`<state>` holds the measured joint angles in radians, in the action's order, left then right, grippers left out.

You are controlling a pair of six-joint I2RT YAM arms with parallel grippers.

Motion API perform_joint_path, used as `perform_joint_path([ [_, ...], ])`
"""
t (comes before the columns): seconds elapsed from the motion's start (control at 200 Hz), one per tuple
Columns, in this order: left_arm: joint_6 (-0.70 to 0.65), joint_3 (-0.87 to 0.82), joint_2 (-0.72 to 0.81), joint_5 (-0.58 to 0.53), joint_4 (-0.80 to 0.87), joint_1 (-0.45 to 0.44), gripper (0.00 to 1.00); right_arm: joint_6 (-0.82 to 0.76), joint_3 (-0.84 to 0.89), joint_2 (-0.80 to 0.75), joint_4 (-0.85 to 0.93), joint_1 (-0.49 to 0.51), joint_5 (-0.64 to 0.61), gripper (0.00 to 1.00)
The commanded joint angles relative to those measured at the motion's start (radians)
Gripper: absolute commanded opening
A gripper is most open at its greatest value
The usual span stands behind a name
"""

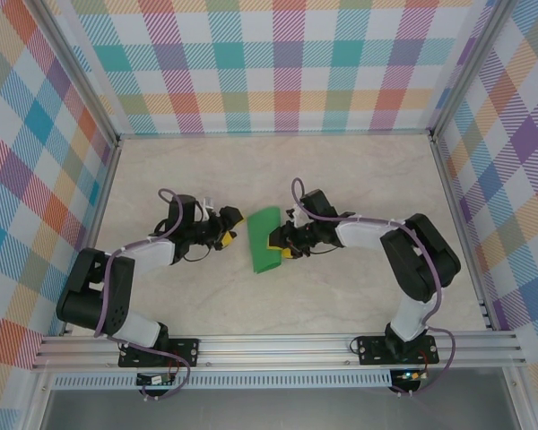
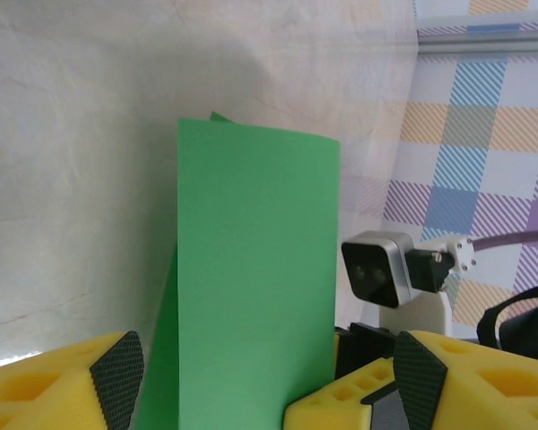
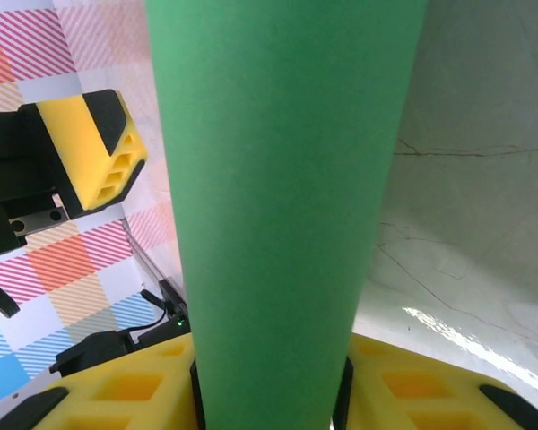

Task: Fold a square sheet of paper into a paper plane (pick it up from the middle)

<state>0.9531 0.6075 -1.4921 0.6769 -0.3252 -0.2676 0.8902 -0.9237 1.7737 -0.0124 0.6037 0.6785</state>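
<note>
The folded green paper (image 1: 264, 240) stands mid-frame in the overhead view, and both wrist views cut off its lower end. The right claw (image 1: 276, 244) pinches it, though the strip hides the pads. The left claw (image 1: 231, 236) is spread just short of the paper; it does not touch. Pale table (image 1: 359, 170) and checked walls (image 1: 287, 63) surround them.

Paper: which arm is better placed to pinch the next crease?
Left, probably. The left gripper stands open to the left of the paper, free to pinch; the right gripper is busy holding it.

Pale marbled tabletop (image 1: 359, 170) between pastel plaid walls (image 1: 278, 63), aluminium rails (image 1: 278, 345)
</note>
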Motion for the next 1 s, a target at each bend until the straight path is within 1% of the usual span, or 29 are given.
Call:
perform_joint_path([
  [0.0, 0.043, -0.025, -0.027, 0.041, -0.09, -0.032, 0.75, 0.053, -0.011, 0.023, -0.093, -0.008, 0.085, 0.4],
  [0.19, 0.083, -0.052, -0.067, 0.019, -0.154, -0.069, 0.72, 0.093, 0.011, 0.045, -0.158, -0.03, 0.126, 0.4],
  [0.305, 0.095, -0.054, -0.086, 0.007, -0.169, -0.085, 0.68, 0.118, 0.024, 0.05, -0.208, -0.038, 0.149, 0.4],
  [0.43, 0.131, -0.069, -0.095, 0.009, -0.244, -0.093, 0.55, 0.127, 0.027, 0.059, -0.23, -0.039, 0.171, 0.4],
  [0.525, 0.146, -0.062, -0.097, 0.015, -0.265, -0.1, 0.45, 0.128, 0.03, 0.063, -0.236, -0.039, 0.186, 0.4],
  [0.665, 0.161, -0.054, -0.1, 0.016, -0.294, -0.108, 0.36, 0.127, 0.021, 0.066, -0.23, -0.045, 0.201, 0.41],
  [0.785, 0.157, -0.042, -0.111, 0.016, -0.292, -0.11, 0.26, 0.122, 0.017, 0.069, -0.21, -0.048, 0.207, 0.42],
  [0.915, 0.154, -0.034, -0.12, 0.007, -0.291, -0.117, 0.12, 0.069, 0.011, 0.053, -0.112, -0.057, 0.177, 0.47],
  [0.995, 0.131, -0.028, -0.117, -0.005, -0.255, -0.125, 0.05, -0.005, -0.006, 0.029, 0.012, -0.065, 0.123, 0.52],
])
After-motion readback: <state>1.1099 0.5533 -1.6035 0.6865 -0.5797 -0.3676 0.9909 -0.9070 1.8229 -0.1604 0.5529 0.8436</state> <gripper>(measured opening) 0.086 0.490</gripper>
